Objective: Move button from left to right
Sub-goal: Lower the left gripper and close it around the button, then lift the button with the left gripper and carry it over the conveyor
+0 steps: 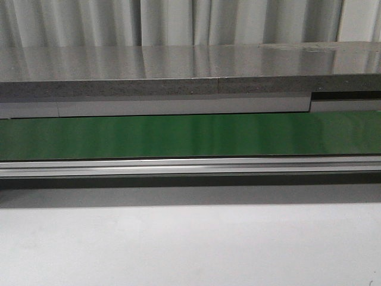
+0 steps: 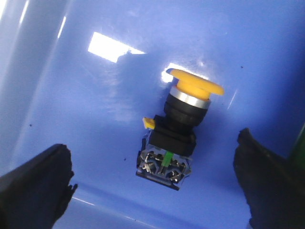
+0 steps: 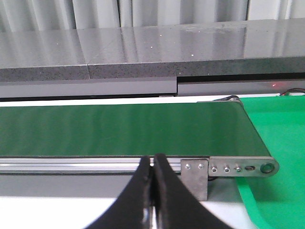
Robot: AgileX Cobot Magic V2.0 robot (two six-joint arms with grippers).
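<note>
The button (image 2: pixel 177 125) lies on its side on the floor of a blue bin (image 2: pixel 71 119) in the left wrist view. It has a yellow-orange cap, a black body and a bluish contact block with a green strip. My left gripper (image 2: pixel 152 183) is open, its black fingers (image 2: pixel 35 188) wide apart on either side of the button's contact block and not touching it. My right gripper (image 3: pixel 153 164) is shut and empty, its tips in front of the conveyor's metal rail (image 3: pixel 71 163). Neither gripper nor the button shows in the front view.
A green conveyor belt (image 1: pixel 190 136) runs across the front view, with a metal rail (image 1: pixel 190 167) before it and a grey shelf (image 1: pixel 178 71) behind. In the right wrist view the belt (image 3: pixel 124 129) ends at a roller bracket (image 3: pixel 228 168), beside a green surface (image 3: pixel 281 138).
</note>
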